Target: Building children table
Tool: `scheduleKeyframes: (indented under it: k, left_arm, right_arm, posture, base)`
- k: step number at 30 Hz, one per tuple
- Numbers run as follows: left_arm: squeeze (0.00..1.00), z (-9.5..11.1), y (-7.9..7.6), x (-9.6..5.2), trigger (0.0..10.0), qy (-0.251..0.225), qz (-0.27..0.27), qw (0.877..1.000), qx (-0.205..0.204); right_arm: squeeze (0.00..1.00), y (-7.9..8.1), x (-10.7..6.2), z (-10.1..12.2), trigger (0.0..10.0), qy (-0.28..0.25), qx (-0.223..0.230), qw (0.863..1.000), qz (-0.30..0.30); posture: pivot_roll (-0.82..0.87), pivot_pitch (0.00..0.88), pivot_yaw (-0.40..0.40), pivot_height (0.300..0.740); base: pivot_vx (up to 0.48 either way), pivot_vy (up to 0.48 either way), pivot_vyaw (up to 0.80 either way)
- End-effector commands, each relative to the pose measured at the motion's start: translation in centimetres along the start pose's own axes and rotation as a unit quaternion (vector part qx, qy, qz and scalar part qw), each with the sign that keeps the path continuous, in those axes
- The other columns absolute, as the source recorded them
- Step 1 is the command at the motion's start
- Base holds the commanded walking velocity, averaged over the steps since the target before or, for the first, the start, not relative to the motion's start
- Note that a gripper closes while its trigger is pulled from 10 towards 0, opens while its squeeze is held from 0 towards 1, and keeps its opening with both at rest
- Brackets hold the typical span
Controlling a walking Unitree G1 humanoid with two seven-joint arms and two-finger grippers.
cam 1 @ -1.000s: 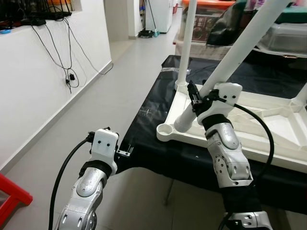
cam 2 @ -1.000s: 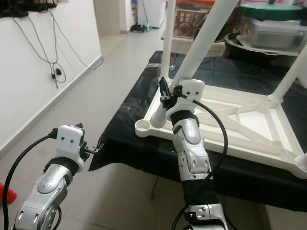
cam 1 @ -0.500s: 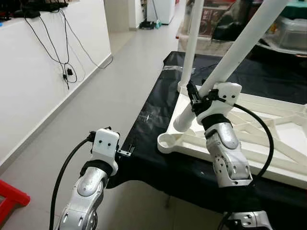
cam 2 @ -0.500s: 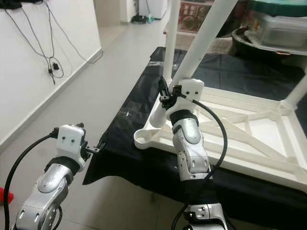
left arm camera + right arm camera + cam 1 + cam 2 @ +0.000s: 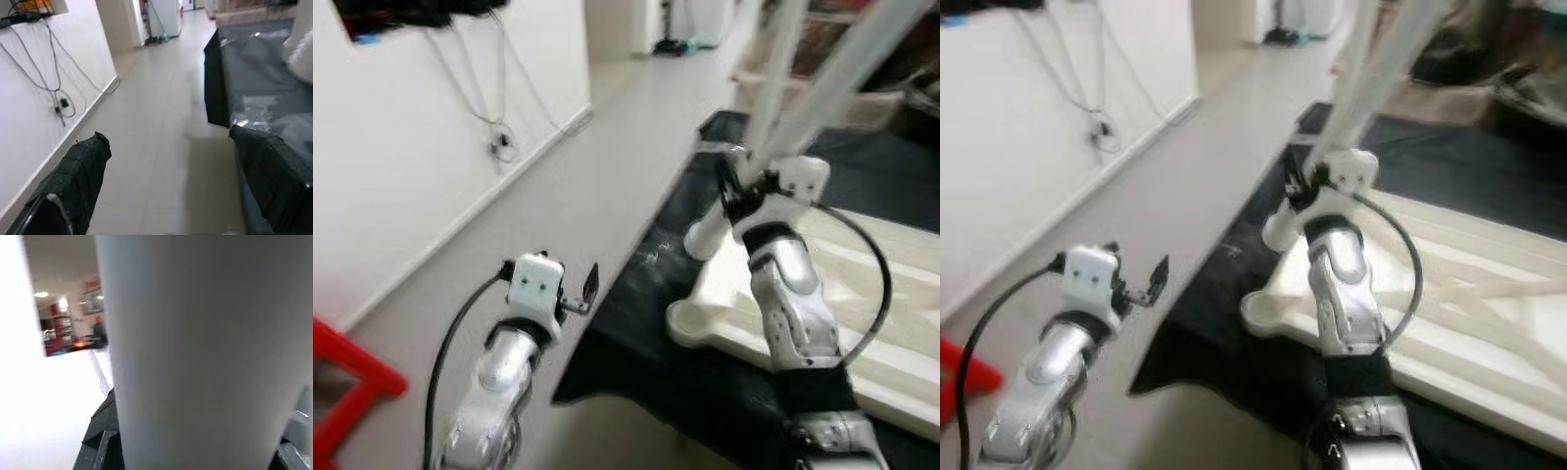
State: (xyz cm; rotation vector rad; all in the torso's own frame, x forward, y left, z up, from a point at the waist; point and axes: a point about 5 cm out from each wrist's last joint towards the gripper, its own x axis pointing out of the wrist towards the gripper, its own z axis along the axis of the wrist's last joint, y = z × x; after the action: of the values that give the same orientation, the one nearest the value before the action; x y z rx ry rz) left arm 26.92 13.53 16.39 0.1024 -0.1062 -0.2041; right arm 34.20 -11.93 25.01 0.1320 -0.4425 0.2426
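- My right gripper (image 5: 732,188) is clamping a white table leg (image 5: 847,73), fingers pressing both sides near its lower end; the leg is rising at a slant up and away from the grip, and its wall is crowding the right wrist view (image 5: 195,352).
- Just below that gripper, the upturned white tabletop (image 5: 891,284) is lying on a black cloth (image 5: 651,294), its corner socket (image 5: 685,318) sitting near the cloth's edge under my forearm.
- A second leg (image 5: 773,69) is standing beyond the gripper.
- My left gripper (image 5: 587,284) is hanging released over the grey floor (image 5: 161,147), fingers (image 5: 83,166) spread wide, the cloth's edge just beside it.
- Both head views are blurring.
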Motion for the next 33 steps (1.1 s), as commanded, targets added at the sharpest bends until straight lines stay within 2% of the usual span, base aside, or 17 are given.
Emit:
scheduleKeyframes:
  k: [1, 9, 11, 13, 15, 17, 18, 20, 21, 23, 25, 27, 28, 30, 31, 32, 33]
  left_arm:
    - [0.00, 0.1, -0.7, -0.1, 10.0, -0.002, -0.012, 1.000, -0.005]
    - [0.00, 0.0, -0.9, -0.1, 10.0, 0.001, -0.015, 1.000, -0.009]
    - [0.00, 0.0, -1.4, -0.5, 10.0, 0.000, -0.040, 0.999, -0.025]
    - [0.00, 0.0, -1.7, -0.7, 10.0, -0.001, -0.050, 0.998, -0.035]
    - [0.00, 0.0, -1.7, -0.7, 10.0, -0.001, -0.050, 0.998, -0.035]
    - [0.00, 0.0, -2.5, -1.5, 10.0, 0.000, -0.087, 0.995, -0.048]
    - [0.00, 0.0, -2.5, -1.5, 10.0, 0.000, -0.087, 0.995, -0.048]
    - [0.00, 0.0, -3.4, -2.3, 10.0, 0.005, -0.119, 0.991, -0.062]
    - [0.00, 0.0, -3.4, -2.3, 10.0, 0.005, -0.119, 0.991, -0.062]
    - [0.00, 0.2, -4.6, -3.4, 10.0, 0.013, -0.166, 0.982, -0.089]
    - [0.00, 0.2, -4.6, -3.4, 10.0, 0.013, -0.166, 0.982, -0.089]
    - [0.00, 0.6, -5.7, -4.7, 10.0, 0.025, -0.218, 0.968, -0.119]
    - [0.00, 0.6, -5.7, -4.7, 10.0, 0.025, -0.218, 0.968, -0.119]
    - [0.00, 0.8, -6.2, -5.6, 10.0, 0.034, -0.244, 0.960, -0.134]
    - [0.00, 0.8, -6.2, -5.6, 10.0, 0.034, -0.244, 0.960, -0.134]
    - [0.00, 0.8, -6.3, -6.2, 10.0, 0.042, -0.251, 0.956, -0.143]
    - [0.00, 0.8, -6.3, -6.2, 10.0, 0.042, -0.251, 0.956, -0.143]
  right_arm:
    - [0.00, -1.7, -0.5, 0.1, 10.0, -0.004, -0.009, 1.000, -0.028]
    - [0.00, -1.7, -0.3, 0.2, 10.0, -0.002, -0.006, 1.000, -0.020]
    - [0.00, -2.1, 0.4, 0.2, 10.0, 0.019, 0.026, 0.999, 0.033]
    - [0.00, -2.3, 0.6, 0.2, 10.0, 0.029, 0.042, 0.997, 0.057]
    - [0.00, -2.3, 0.6, 0.2, 10.0, 0.029, 0.042, 0.997, 0.057]
    - [0.00, -3.3, 1.3, 0.8, 10.0, 0.047, 0.072, 0.987, 0.134]
    - [0.00, -3.3, 1.3, 0.8, 10.0, 0.047, 0.072, 0.987, 0.134]
    - [0.00, -4.3, 1.5, 1.5, 10.0, 0.065, 0.088, 0.973, 0.202]
    - [0.00, -4.3, 1.5, 1.5, 10.0, 0.065, 0.088, 0.973, 0.202]
    - [0.00, -4.9, 1.5, 1.8, 10.0, 0.085, 0.102, 0.952, 0.277]
    - [0.00, -4.9, 1.5, 1.8, 10.0, 0.085, 0.102, 0.952, 0.277]
    - [0.00, -4.9, 1.3, 1.6, 10.0, 0.102, 0.118, 0.923, 0.352]
    - [0.00, -4.9, 1.3, 1.6, 10.0, 0.102, 0.118, 0.923, 0.352]
    - [0.00, -4.8, 1.2, 1.6, 10.0, 0.109, 0.134, 0.900, 0.400]
    - [0.00, -4.8, 1.2, 1.6, 10.0, 0.109, 0.134, 0.900, 0.400]
    - [0.00, -4.4, 1.0, 1.8, 10.0, 0.112, 0.143, 0.873, 0.453]
    - [0.00, -4.4, 1.0, 1.8, 10.0, 0.112, 0.143, 0.873, 0.453]
  posture:
    - [0.10, 0.085, -0.033, 0.740]
    - [0.10, 0.084, -0.030, 0.740]
    - [0.10, 0.090, -0.031, 0.740]
    - [0.10, 0.090, -0.031, 0.740]
    - [0.10, 0.090, -0.031, 0.740]
    - [0.11, 0.112, -0.035, 0.740]
    - [0.11, 0.112, -0.035, 0.740]
    - [0.11, 0.123, -0.036, 0.740]
    - [0.11, 0.123, -0.036, 0.740]
    - [0.11, 0.157, -0.035, 0.740]
    - [0.11, 0.157, -0.035, 0.740]
    - [0.14, 0.193, -0.037, 0.740]
    - [0.14, 0.193, -0.037, 0.740]
    - [0.15, 0.212, -0.031, 0.740]
    - [0.15, 0.212, -0.031, 0.740]
    - [0.16, 0.235, -0.026, 0.740]
    - [0.16, 0.235, -0.026, 0.740]
  base:
    - [0.000, 0.000, 0.00]
    - [0.000, 0.000, 0.00]
    - [0.000, 0.000, 0.00]
    - [0.000, 0.000, 0.00]
    - [0.000, 0.000, 0.00]
    - [0.000, 0.000, 0.00]
    - [0.000, 0.000, 0.00]
    - [0.000, 0.000, 0.00]
    - [0.000, 0.000, 0.00]
    - [0.000, 0.000, 0.00]
    - [0.000, 0.000, 0.00]
    - [0.000, 0.000, 0.00]
    - [0.000, 0.000, 0.00]
    - [0.000, 0.000, 0.00]
    - [0.000, 0.000, 0.00]
    - [0.000, 0.000, 0.00]
    - [0.000, 0.000, 0.00]
